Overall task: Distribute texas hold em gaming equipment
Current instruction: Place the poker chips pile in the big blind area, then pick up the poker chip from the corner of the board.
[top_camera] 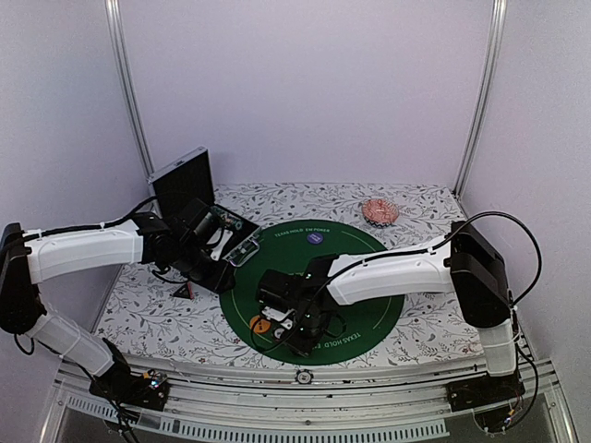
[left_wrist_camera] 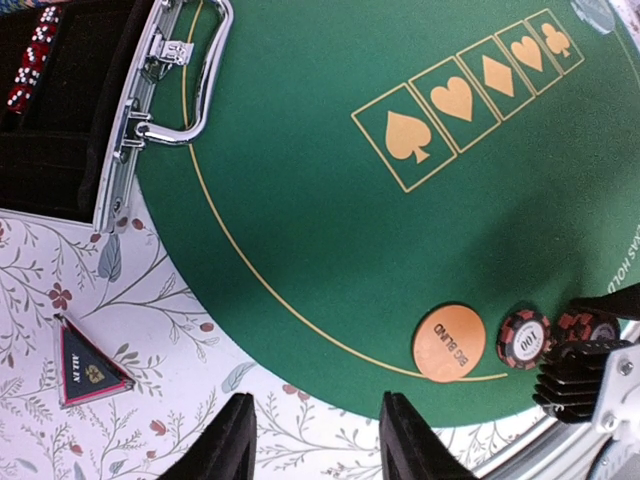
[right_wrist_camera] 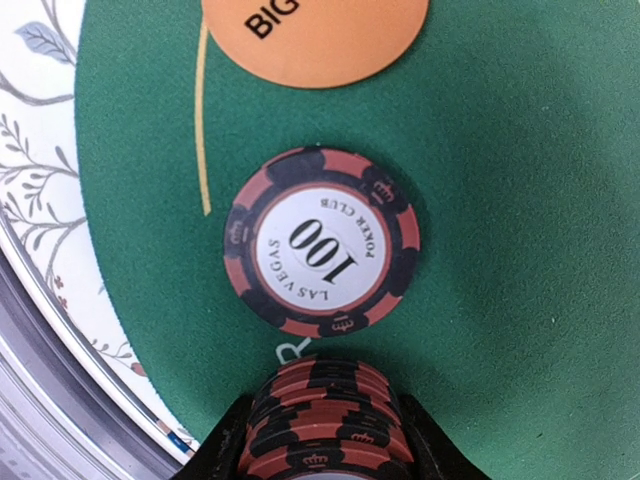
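Note:
A stack of red-and-black striped poker chips (right_wrist_camera: pixel 325 420) sits between my right gripper's fingers, low over the green mat (right_wrist_camera: pixel 520 200); my right gripper (right_wrist_camera: pixel 325 445) is shut on it. Just ahead, a single "100" chip (right_wrist_camera: pixel 322 241) lies flat beside the orange Big Blind disc (right_wrist_camera: pixel 315 35). In the top view the right gripper (top_camera: pixel 297 328) is at the mat's near-left edge, next to the orange disc (top_camera: pixel 261 324). A purple disc (top_camera: pixel 316 238) lies at the mat's far side. My left gripper (left_wrist_camera: pixel 325 445) hovers open and empty over the mat's edge. The dark triangular marker (left_wrist_camera: pixel 88 365) lies on the floral cloth.
An open black case (top_camera: pixel 189 198) with a metal rim and handle (left_wrist_camera: pixel 165 90) stands at the left, dice (left_wrist_camera: pixel 30 60) inside. A pink patterned dish (top_camera: pixel 379 211) sits at the back right. Card-suit boxes (left_wrist_camera: pixel 470 95) are printed on the mat.

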{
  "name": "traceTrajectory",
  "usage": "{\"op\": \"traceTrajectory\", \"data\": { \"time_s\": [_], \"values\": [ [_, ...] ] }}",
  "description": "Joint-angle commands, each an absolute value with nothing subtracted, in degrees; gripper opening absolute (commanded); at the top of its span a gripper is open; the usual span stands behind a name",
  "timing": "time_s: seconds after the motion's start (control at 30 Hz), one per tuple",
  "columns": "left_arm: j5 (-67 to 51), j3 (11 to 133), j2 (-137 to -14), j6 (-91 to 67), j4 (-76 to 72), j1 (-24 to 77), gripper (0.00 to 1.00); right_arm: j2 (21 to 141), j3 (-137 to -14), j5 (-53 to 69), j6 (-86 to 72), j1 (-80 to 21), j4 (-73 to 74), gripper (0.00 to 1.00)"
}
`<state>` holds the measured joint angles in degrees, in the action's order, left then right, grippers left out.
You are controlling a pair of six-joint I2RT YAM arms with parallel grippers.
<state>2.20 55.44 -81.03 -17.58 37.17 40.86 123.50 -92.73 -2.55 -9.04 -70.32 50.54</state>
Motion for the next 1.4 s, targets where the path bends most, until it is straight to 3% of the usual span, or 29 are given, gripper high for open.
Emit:
{"op": "traceTrajectory", "data": {
  "time_s": [0.0,0.33,0.47,0.5,0.83,1.0,1.13,1.37],
  "values": [
    [2.11,54.59,-80.63,-17.09,36.83,40.17,0.44,126.08,-92.55,-6.43,-9.42,-68.67,52.01,0.48],
    [1.81,54.5,-80.55,-16.87,36.65,40.17,0.44,125.0,-92.75,-4.49,-9.07,-68.65,50.97,0.68],
    [1.52,54.41,-80.57,-16.85,36.56,40.17,0.44,123.0,-92.66,-2.57,-8.49,-68.79,49.45,0.98],
    [1.42,54.38,-80.52,-16.85,36.56,40.12,0.44,122.24,-92.64,-2.26,-8.4,-68.83,48.96,0.99],
    [1.01,54.1,-80.02,-16.75,36.39,40.17,0.44,108.97,-86.94,5.19,-6.47,-69.34,42.88,0.98],
    [0.19,54.27,-79.16,-16.37,36.2,40.32,0.44,98.34,-74.74,16.03,-7.58,-69.42,31.95,0.76],
    [-4.59,52.24,-73.48,-14.0,32.87,43.19,0.46,95.63,-66.02,19.41,-12.06,-69.43,24.33,0.66],
    [-6.99,43.58,-63.28,-9.87,22.23,65.92,0.45,92.26,-55.32,23.62,-17.95,-69.36,9.84,0.55]
  ]
}}
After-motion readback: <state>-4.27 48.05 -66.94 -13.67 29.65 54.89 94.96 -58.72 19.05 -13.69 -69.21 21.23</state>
